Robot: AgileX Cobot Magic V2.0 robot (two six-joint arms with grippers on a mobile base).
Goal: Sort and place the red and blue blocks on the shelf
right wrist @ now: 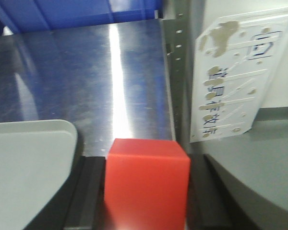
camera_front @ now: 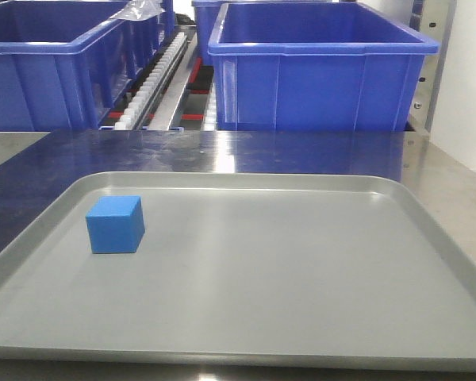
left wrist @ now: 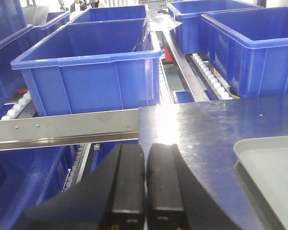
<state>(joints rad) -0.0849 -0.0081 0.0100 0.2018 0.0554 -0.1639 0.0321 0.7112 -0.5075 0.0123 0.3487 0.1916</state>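
The blue block (camera_front: 115, 225) sits on the grey tray (camera_front: 301, 317) near its left side in the front view. No gripper shows in that view. My right gripper (right wrist: 146, 191) is shut on the red block (right wrist: 147, 184), which fills the gap between the black fingers (right wrist: 89, 191), beside the tray's corner (right wrist: 29, 158) over the steel surface. My left gripper (left wrist: 145, 191) is shut and empty, at the table's left edge facing the shelf rail (left wrist: 62, 128) with its two screws and white rollers (left wrist: 211, 76).
Large blue bins (camera_front: 321, 67) stand on the shelf behind the table, with another (camera_front: 55, 63) at the left and more in the left wrist view (left wrist: 91, 72). A white labelled panel (right wrist: 235, 76) and a perforated steel post (right wrist: 177, 72) stand to the right.
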